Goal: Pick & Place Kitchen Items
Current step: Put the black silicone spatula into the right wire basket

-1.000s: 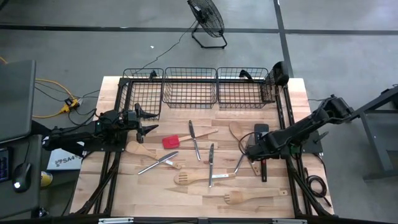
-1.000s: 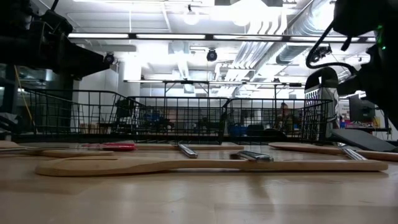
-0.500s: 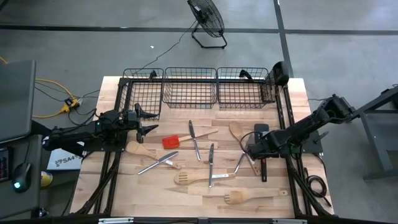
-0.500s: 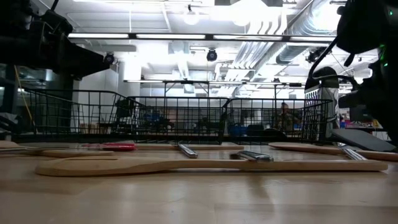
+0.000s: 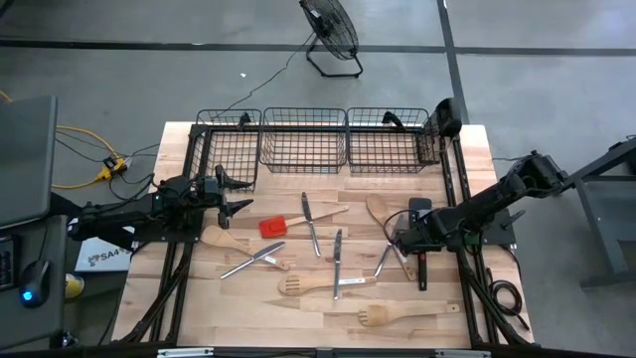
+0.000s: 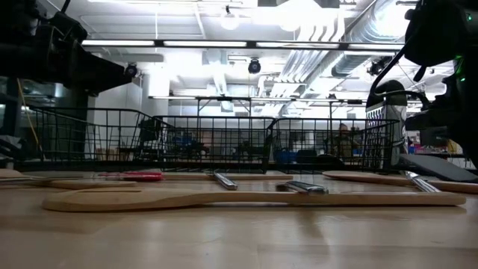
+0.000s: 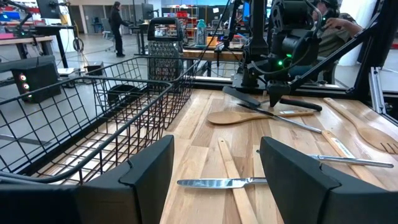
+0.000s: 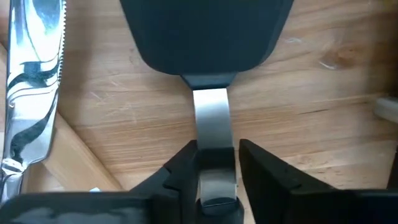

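**Closing on a Black-Handled Utensil at the Right of the Counter**

Pinching from both sides, the right gripper (image 8: 216, 180) is sitting low at the right centre of the high view, its fingers (image 8: 181, 177) drawn in close around the silver neck of a black-handled utensil (image 8: 211, 118); whether the grip is fully seated I cannot tell. The hold is falling on the thin metal part, probably because it is narrow enough to fit between the fingers while the wide head lies flat on the counter (image 5: 328, 308).

The left gripper (image 5: 236, 194) is hovering at the left centre of the high view, near the leftmost of the black wire baskets (image 5: 303, 139), its fingers (image 7: 146, 171) spread wide and holding nothing.

The rest of the kitchen items are lying scattered across the middle of the counter: a red-headed spatula (image 5: 273, 226), a table knife (image 5: 310, 224), a slotted wooden spatula (image 5: 318, 286) lower down, and a wooden spoon (image 5: 380, 211) just beside the right gripper. A serrated knife (image 8: 31, 81) is resting close to the held utensil, so lifting could nudge it. The baskets along the upper edge appear to be holding nothing yet.
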Controlling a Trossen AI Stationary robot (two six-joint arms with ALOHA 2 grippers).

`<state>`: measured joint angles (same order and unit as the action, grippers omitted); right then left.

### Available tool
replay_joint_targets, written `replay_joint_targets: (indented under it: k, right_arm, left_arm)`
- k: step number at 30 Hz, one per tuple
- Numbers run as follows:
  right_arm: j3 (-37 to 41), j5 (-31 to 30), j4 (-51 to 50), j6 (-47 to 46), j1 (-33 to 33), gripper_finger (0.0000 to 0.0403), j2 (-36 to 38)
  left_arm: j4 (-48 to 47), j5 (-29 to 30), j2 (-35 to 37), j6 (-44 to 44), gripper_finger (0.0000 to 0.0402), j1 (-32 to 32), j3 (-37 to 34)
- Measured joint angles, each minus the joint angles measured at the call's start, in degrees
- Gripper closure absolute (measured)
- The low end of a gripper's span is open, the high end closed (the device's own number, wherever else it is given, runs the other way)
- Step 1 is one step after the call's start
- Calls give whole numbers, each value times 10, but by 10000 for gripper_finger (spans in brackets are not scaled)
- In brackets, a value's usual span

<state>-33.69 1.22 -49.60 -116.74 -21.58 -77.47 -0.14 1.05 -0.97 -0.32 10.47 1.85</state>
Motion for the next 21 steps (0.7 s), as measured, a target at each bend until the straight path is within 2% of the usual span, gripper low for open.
replay_joint_targets:
  k: [6, 14, 21]
  right_arm:
    - [0, 2, 0, 2, 0, 335, 0]
    - [-5, 2, 4, 17, 0, 334, 0]
    - [-43, -25, -30, 41, 0, 340, 0]
  left_arm:
    - [0, 0, 0, 0, 167, 0, 0]
    - [0, 0, 0, 0, 167, 0, 0]
    - [0, 0, 0, 0, 167, 0, 0]
